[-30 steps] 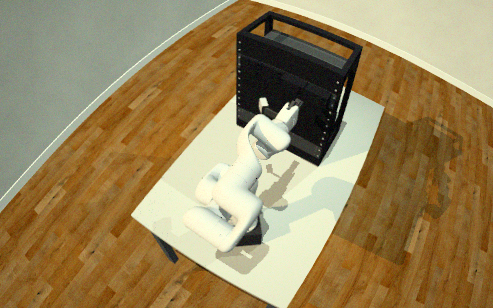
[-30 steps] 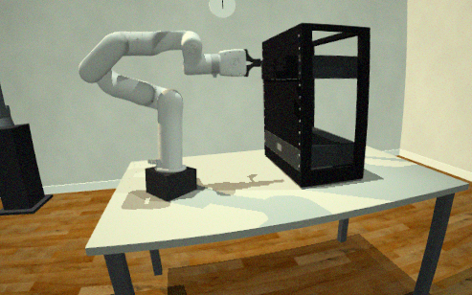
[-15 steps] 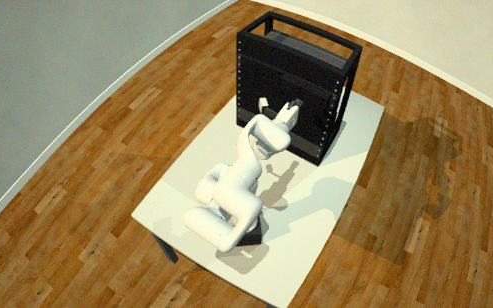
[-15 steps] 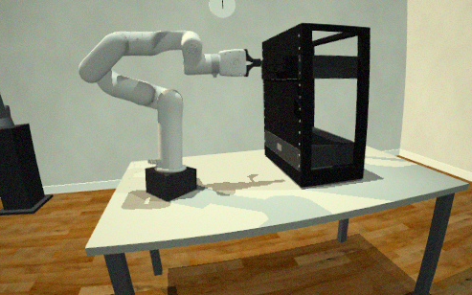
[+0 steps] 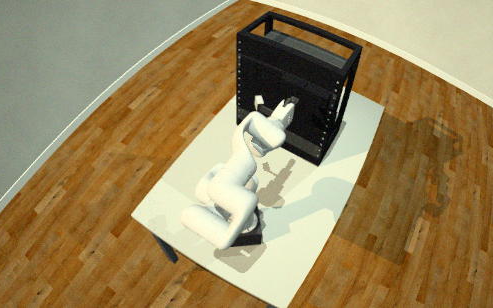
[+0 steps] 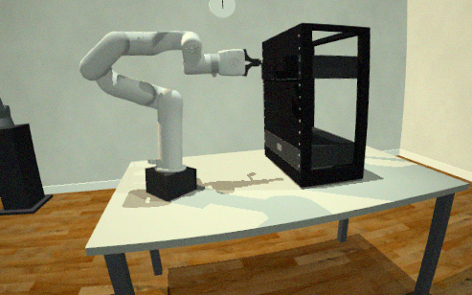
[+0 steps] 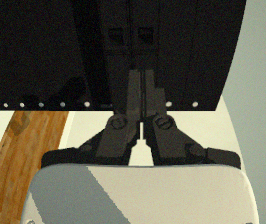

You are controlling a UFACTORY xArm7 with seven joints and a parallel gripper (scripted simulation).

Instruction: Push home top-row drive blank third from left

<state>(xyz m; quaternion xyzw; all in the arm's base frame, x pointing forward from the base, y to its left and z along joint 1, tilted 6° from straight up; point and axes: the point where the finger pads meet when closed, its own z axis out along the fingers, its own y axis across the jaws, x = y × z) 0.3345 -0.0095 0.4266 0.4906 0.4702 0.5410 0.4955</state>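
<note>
The black rack (image 5: pixel 298 85) stands at the far end of the white table, with the storage chassis high in its front (image 6: pixel 280 64). My gripper (image 6: pixel 257 61) is shut with nothing between the fingers. It points level at the chassis front, with its tips right at the front of a protruding blank (image 7: pixel 138 36) in the top row. In the wrist view the closed fingers (image 7: pixel 142 86) lie along the middle of that dark blank. I cannot tell whether the tips touch it. Another protruding blank (image 5: pixel 331 101) shows to the right on the rack front.
The arm's base (image 6: pixel 170 182) sits on the table's near-left part. A grey panel (image 6: pixel 282 147) fills the rack's bottom front. A second dark pedestal with an arm (image 6: pixel 13 168) stands on the floor at the left, away from the table.
</note>
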